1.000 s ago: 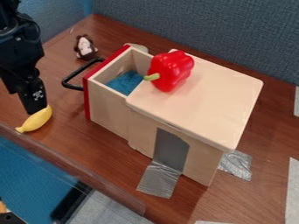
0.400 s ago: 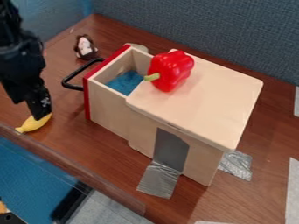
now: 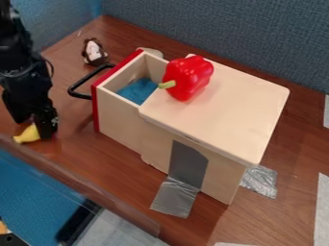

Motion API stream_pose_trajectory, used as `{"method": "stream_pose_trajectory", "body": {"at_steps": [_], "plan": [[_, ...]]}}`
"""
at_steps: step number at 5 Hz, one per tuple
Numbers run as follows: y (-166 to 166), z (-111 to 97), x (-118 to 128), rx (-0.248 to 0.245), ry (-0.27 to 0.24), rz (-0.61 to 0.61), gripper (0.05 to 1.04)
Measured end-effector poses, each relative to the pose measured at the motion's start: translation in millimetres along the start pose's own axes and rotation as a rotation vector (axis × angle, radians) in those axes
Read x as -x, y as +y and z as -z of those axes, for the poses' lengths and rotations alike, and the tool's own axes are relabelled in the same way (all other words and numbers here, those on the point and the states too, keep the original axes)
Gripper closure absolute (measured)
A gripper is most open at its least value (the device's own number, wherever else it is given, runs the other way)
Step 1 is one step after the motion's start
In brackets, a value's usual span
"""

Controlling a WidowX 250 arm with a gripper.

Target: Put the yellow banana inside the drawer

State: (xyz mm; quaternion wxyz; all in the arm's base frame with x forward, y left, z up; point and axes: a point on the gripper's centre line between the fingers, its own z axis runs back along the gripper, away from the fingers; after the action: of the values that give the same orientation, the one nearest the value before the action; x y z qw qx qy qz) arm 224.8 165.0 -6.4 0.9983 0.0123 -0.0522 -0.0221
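Hand (image 3: 33,128) open, its two fingers apart and pointing down over the banana (image 3: 27,135), low at the left, close to the desk's (image 3: 122,173) near edge; I cannot tell whether they touch it. Banana lies on the desk, outside the drawer (image 3: 119,117), partly hidden behind the hand. Farther in, the drawer stands pulled out, its black handle (image 3: 78,88) and red front towards the desk's left edge, something blue (image 3: 137,90) inside. Beyond the handle, near that left edge, is a small brown and white toy (image 3: 94,52). Red pepper (image 3: 189,79) sits on top of the wooden cabinet (image 3: 231,105), at the drawer end. Silver tape (image 3: 175,197) runs from the cabinet's grey doorway (image 3: 185,163) onto the desk.
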Motion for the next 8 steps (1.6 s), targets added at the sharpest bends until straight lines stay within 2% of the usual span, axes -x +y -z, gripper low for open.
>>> {"method": "stream_pose_trajectory", "body": {"at_steps": [1, 2, 3, 4, 5, 6, 7, 8], "plan": [[0.2, -0.2, -0.1, -0.004, 0.004, 0.003, 0.426], [-5.0, -11.3, -0.2, 0.025, 0.0, 0.002, 0.705], [-4.1, -43.5, -6.5, 0.023, -0.014, -0.032, 0.726], [-17.2, -73.3, -23.4, 0.04, -0.006, -0.06, 0.726], [-40.6, -94.6, -49.4, 0.078, -0.022, -0.067, 0.726], [-73.9, -104.4, -71.4, 0.094, -0.034, -0.047, 0.726], [-101.6, -106.3, -86.8, 0.08, -0.053, -0.041, 0.726], [-115.5, -103.2, -99.5, 0.075, -0.069, -0.05, 0.726]]}}
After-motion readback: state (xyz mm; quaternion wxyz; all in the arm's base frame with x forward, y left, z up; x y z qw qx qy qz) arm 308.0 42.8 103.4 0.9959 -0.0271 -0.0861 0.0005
